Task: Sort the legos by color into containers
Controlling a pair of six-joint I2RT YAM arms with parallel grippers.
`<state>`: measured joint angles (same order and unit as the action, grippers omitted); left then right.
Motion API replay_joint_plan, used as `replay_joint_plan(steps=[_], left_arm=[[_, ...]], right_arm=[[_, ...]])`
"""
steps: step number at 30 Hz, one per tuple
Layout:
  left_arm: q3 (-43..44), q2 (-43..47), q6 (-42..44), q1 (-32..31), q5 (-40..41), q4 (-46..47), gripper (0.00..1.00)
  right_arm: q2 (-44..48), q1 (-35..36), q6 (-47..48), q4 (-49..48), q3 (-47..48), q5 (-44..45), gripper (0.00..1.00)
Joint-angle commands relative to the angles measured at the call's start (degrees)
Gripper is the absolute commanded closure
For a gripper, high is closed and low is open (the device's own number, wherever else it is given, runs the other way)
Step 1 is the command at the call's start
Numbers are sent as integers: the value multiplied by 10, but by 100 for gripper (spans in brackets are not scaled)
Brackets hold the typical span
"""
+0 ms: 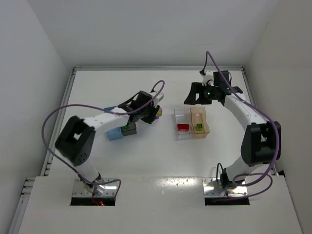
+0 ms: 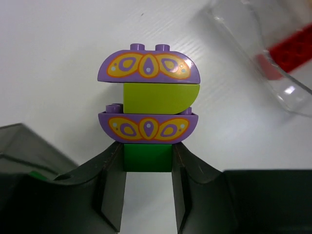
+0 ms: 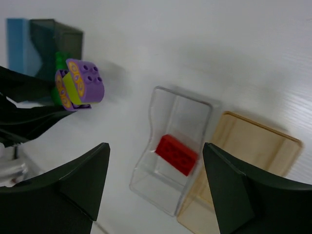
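The left claw [image 2: 147, 155] clamps the green brick [image 2: 147, 161] ending a stack [image 2: 149, 92] left of the clear bin [image 1: 181, 116]: light, stiff, probably splitting at the studs. The right claw [image 3: 155, 151] hangs spread, empty.

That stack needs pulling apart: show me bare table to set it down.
Bare table: between the grey bin and clear bin, and along the far wall. Crowded: by the stack in the left fingers, and beyond the tan bin.

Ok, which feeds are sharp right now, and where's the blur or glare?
Left wrist: brick stack sharp, clear bin blurred with a glare spot. Right wrist: soft overall, its own fingers dark and blurred. Top external: evenly lit, speckled glare on the near ledge.
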<state>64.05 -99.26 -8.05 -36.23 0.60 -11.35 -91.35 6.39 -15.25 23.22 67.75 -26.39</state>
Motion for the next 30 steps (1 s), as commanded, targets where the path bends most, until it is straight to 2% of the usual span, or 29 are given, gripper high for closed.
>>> replay_joint_plan(steps=[1, 2, 6, 8, 10, 18, 22, 30], left_arm=[[-37, 109, 91, 12, -90, 42, 100], [-43, 125, 99, 12, -110, 30, 100], [-61, 187, 113, 12, -154, 20, 100], [-67, 193, 120, 7, -160, 20, 100], [-67, 198, 128, 7, -166, 5, 100], [-51, 198, 133, 2, -190, -2, 100], [-39, 198, 133, 2, -197, -8, 100], [-28, 198, 123, -3, -203, -13, 100]], right_arm=[[-27, -2, -15, 3, 41, -166, 22], [-33, -2, -22, 3, 41, -220, 21], [-55, 12, -55, -33, 28, -340, 21], [-55, 17, -115, -105, 12, -418, 21], [-55, 22, -154, -159, -2, -447, 21], [-55, 43, -143, -136, 9, -425, 21], [-74, 56, -97, -80, 26, -386, 21], [-122, 79, -81, -48, 59, -350, 21]])
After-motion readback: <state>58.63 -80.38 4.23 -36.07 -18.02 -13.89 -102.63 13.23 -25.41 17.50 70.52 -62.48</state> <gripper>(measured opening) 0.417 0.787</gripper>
